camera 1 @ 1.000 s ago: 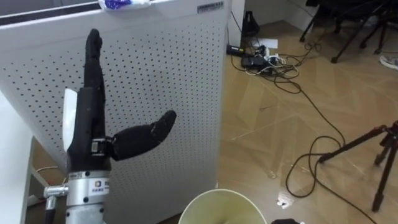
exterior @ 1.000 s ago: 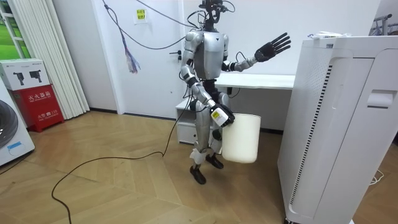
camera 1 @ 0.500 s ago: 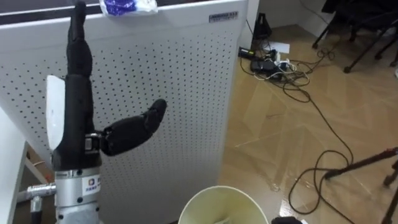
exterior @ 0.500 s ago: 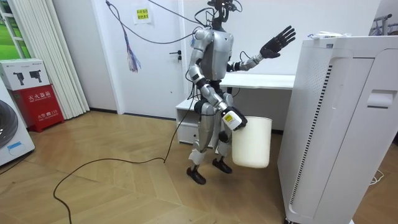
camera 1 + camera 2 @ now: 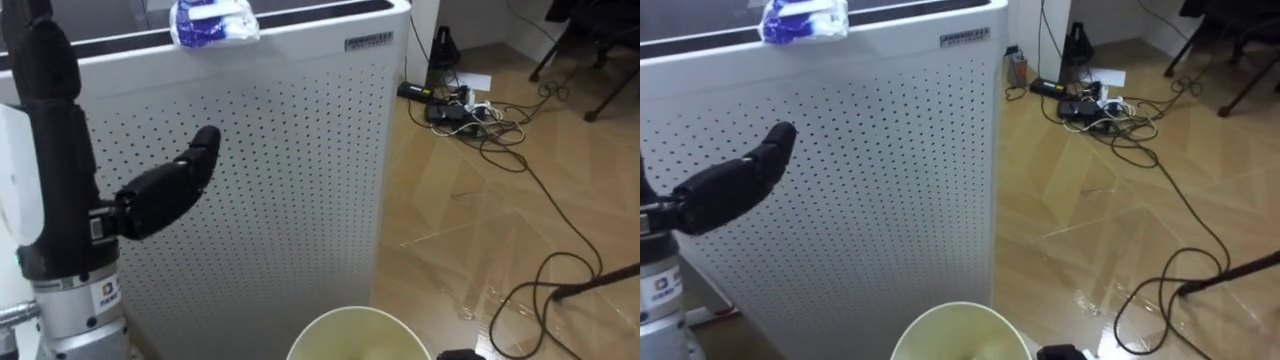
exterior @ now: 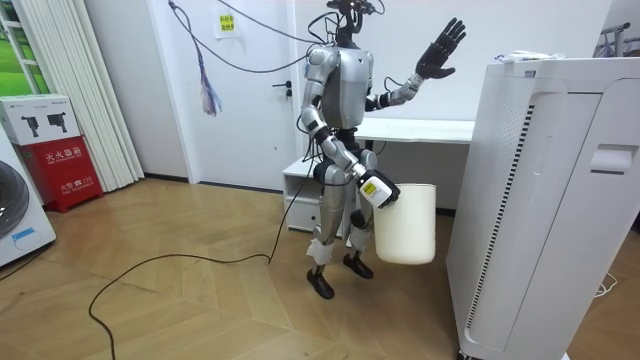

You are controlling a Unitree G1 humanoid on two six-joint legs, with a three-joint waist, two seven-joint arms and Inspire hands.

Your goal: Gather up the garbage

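Robot standing before a white perforated unit (image 5: 290, 180). The garbage, a crumpled blue-and-white wrapper (image 5: 212, 22), lies on the unit's top edge. Left hand (image 5: 58, 175) is raised beside the unit, fingers straight and spread, apart from the wrapper. Right hand (image 6: 373, 190) is at the rim of a white bin (image 6: 405, 225), holding it.

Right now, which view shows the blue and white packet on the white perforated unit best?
The left eye view: the packet lies close on the unit's top edge, its blue pattern plain. The right eye view shows much the same, further left. In the room view it is a small pale shape up there.
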